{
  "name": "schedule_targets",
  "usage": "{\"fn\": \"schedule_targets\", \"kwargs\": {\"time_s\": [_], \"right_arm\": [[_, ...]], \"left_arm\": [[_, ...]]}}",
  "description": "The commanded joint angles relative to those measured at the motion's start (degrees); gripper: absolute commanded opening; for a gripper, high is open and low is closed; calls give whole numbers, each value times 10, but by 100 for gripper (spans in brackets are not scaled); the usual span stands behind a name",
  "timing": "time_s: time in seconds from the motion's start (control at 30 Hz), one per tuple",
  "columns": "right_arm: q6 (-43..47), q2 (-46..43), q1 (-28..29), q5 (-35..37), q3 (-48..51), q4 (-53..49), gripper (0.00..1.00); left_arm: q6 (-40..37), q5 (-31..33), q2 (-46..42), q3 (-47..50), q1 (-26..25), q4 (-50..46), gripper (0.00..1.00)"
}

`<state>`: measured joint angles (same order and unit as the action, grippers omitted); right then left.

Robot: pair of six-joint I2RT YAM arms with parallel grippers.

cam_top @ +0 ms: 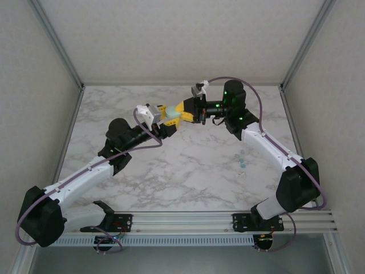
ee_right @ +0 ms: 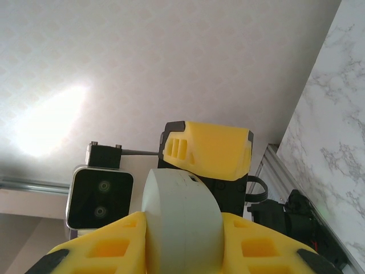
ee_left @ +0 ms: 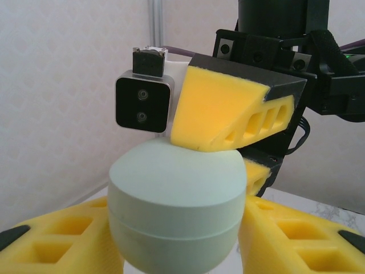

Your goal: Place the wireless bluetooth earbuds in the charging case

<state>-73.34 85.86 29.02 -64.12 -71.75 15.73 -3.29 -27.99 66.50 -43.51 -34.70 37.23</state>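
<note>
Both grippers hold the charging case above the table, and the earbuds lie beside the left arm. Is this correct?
No. The top external view shows the earbuds beside the right arm, not the left. The left gripper and right gripper do hold the charging case above the table.

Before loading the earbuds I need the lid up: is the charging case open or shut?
Shut. In the left wrist view the charging case has its two halves together, only a thin seam between them.
</note>
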Motion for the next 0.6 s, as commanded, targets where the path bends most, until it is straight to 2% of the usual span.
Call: {"fn": "schedule_targets", "kwargs": {"time_s": [0.0, 0.13, 0.57], "right_arm": [[-4, -18, -3, 1, 4, 27, 15], [21, -20, -3, 7, 3, -10, 15], [28, -20, -3, 7, 5, -14, 15]], "left_arm": [[-6, -9, -2, -18, 3, 2, 50], [3, -9, -1, -20, 3, 12, 50], [9, -6, 0, -22, 3, 17, 51]]}}
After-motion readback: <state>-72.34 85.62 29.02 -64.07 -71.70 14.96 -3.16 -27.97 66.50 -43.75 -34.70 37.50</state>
